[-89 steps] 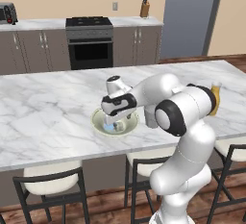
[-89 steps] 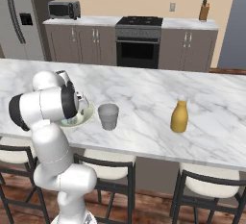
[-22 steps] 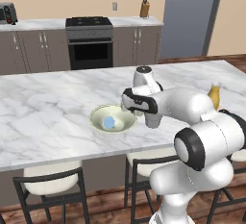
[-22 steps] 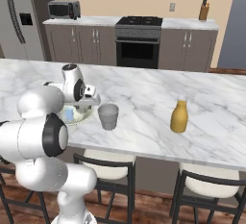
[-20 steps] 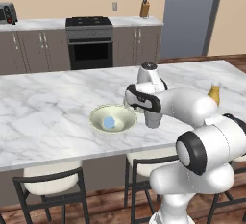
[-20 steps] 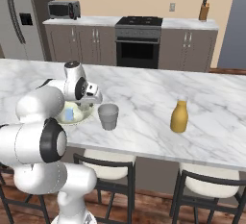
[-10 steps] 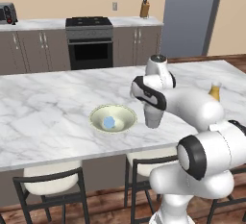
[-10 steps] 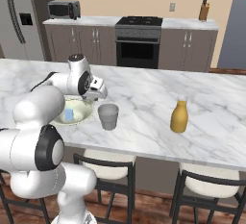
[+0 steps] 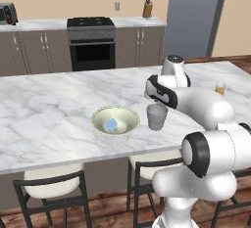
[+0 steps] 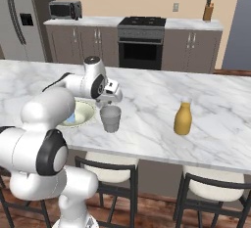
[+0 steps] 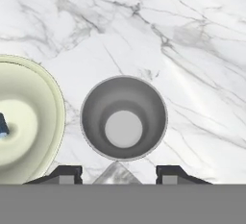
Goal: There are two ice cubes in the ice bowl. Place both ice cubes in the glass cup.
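The glass cup [image 9: 157, 117] [image 10: 111, 118] stands on the marble counter just right of the ice bowl [image 9: 126, 116] [image 10: 86, 112]. From the hand view I look straight down into the cup [image 11: 123, 118], and its bottom looks bare. My gripper [image 9: 156, 102] [image 10: 111, 103] [image 11: 117, 174] hovers right above the cup's rim, shut on one ice cube [image 11: 116, 174], a pale wedge between the fingertips [image 11: 67, 172]. The other ice cube [image 9: 112, 124] [image 10: 70, 119] [image 11: 2, 128] lies in the middle of the bowl [image 11: 43, 98].
An orange bottle [image 10: 182, 118] [image 9: 220, 89] stands on the counter well to the right of the cup. Stools sit under the counter's near edge. The stove and cabinets line the far wall.
My hand has travelled from over the bowl to the right and now hangs over the cup. One cube left the bowl with it; bowl, cup and bottle stayed put.
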Controlling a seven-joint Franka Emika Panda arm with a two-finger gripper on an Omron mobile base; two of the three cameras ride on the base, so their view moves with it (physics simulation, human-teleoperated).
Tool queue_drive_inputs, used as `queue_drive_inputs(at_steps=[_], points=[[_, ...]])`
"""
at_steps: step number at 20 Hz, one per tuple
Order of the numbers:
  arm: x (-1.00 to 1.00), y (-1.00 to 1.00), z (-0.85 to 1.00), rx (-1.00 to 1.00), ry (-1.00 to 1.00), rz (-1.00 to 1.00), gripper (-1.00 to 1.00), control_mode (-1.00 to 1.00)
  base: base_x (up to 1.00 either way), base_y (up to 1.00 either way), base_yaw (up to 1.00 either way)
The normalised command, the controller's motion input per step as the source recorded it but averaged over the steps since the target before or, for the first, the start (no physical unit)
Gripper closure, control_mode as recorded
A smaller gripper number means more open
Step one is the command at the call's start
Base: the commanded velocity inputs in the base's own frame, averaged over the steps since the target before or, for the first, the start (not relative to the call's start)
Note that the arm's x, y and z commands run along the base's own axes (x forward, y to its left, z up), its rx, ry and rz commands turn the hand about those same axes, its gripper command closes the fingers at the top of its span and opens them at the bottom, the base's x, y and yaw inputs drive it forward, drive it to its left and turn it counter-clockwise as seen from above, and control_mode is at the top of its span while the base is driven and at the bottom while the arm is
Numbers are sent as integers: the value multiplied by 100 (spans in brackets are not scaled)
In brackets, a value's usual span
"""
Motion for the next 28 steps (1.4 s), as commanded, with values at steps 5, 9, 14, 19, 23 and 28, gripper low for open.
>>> queue_drive_inputs(at_steps=[5,9,14,19,23,28], points=[[1,0,-6,0,0,0,100,-100,0,0,0],[-7,0,-7,1,0,0,100,-100,0,0,0],[0,0,0,5,0,0,100,-100,0,0,0],[0,0,0,0,0,0,100,-100,0,0,0],[0,0,0,0,0,0,100,-100,0,0,0],[0,0,0,0,0,0,100,-100,0,0,0]])
